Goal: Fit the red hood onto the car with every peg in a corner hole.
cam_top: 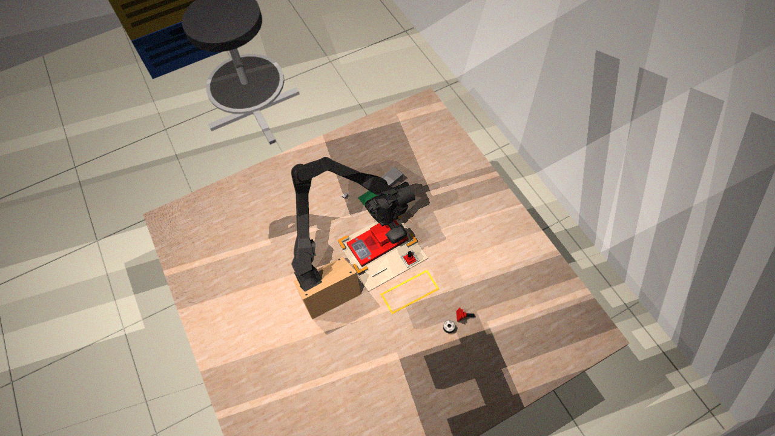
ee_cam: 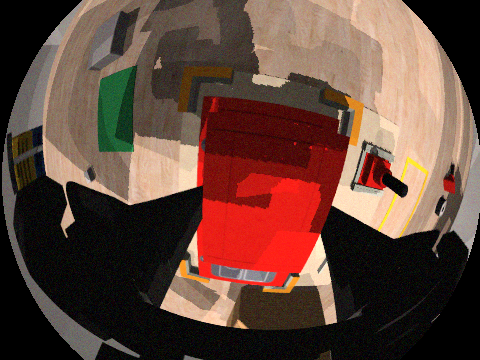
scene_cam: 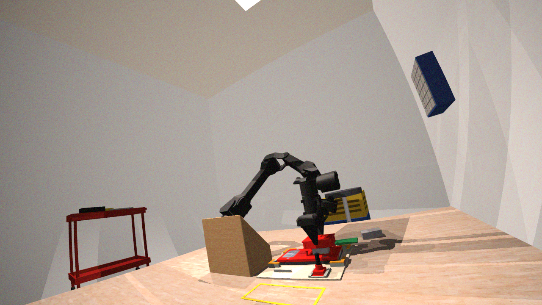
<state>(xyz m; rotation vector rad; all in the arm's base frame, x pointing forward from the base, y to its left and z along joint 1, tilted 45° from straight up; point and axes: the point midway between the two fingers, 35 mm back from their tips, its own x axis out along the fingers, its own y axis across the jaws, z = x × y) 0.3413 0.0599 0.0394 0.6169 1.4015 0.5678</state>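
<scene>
Nearest the exterior camera, a yellow outline (cam_top: pixel 404 282) (scene_cam: pixel 292 286) (ee_cam: pixel 414 203) lay on the bench (cam_top: pixel 260 347) (scene_cam: pixel 435 250) (ee_cam: pixel 320 30), at seven o'clock from the hood in that view. Beyond it, a red clamp (cam_top: pixel 410 259) (scene_cam: pixel 319 270) (ee_cam: pixel 372 172) stood at six o'clock, its black handle upright. The chassis (cam_top: pixel 379 254) (scene_cam: pixel 295 256) (ee_cam: pixel 240 272) sat behind the clamp, among the jig's orange corners.

The hood (cam_top: pixel 381 234) (scene_cam: pixel 322 239) (ee_cam: pixel 265 200) hung over the engine end of the deck, roof up. A grey strip, probably the engine, showed beneath it, so it seemed not yet seated. The pegs and holes could not be made out.

The end effector (cam_top: pixel 391 227) (scene_cam: pixel 318 238) (ee_cam: pixel 265 215) held the hood across its width, fingers spread fairly wide but closed on its two sides. The shell looked light, stiff and smooth; a level side-wall grip near mid-length should suit it. Squeezing harder might flex the walls; tilting could jam a boss on a peg. A straight, gentle lowering seemed due, then an even release.

Farther back, at three o'clock, lay a green piece (cam_top: pixel 366 197) (scene_cam: pixel 347 241) (ee_cam: pixel 115 115), then a grey block (cam_top: pixel 393 176) (scene_cam: pixel 371 232) (ee_cam: pixel 107 47).
</scene>
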